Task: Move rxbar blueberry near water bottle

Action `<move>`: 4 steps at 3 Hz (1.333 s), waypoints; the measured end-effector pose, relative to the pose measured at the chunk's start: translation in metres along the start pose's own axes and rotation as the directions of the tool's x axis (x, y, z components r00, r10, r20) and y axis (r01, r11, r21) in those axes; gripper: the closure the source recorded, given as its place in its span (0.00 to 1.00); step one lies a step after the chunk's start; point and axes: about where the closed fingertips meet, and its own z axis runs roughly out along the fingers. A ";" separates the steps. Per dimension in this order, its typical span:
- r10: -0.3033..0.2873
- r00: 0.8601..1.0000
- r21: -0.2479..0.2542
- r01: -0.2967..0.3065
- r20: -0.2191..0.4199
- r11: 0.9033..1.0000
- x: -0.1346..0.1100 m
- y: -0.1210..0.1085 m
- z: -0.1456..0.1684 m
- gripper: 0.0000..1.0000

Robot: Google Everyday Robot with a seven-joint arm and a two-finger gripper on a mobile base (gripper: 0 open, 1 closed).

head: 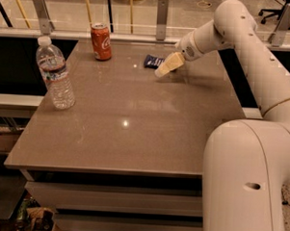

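The rxbar blueberry [152,61] is a small dark blue wrapper lying flat on the far middle of the brown table [125,131]. My gripper [164,68] with pale fingers sits right beside the bar's right end, touching or partly over it. The water bottle [54,73] stands upright near the table's left edge, clear with a white cap, far to the left of the bar and the gripper.
A red soda can [101,41] stands upright at the far left of the table, between bottle and bar. A railing with posts [162,13] runs behind the table. My arm [244,49] reaches in from the right.
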 end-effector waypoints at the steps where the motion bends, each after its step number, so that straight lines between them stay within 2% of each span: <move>1: 0.004 0.999 0.016 -0.004 -0.036 1.000 0.005 0.001 0.010 0.00; 2: 0.004 0.999 0.015 -0.004 -0.037 1.000 0.005 0.001 0.011 0.00; 4: -0.005 1.000 -0.051 0.003 -0.023 0.999 0.010 0.009 0.020 0.00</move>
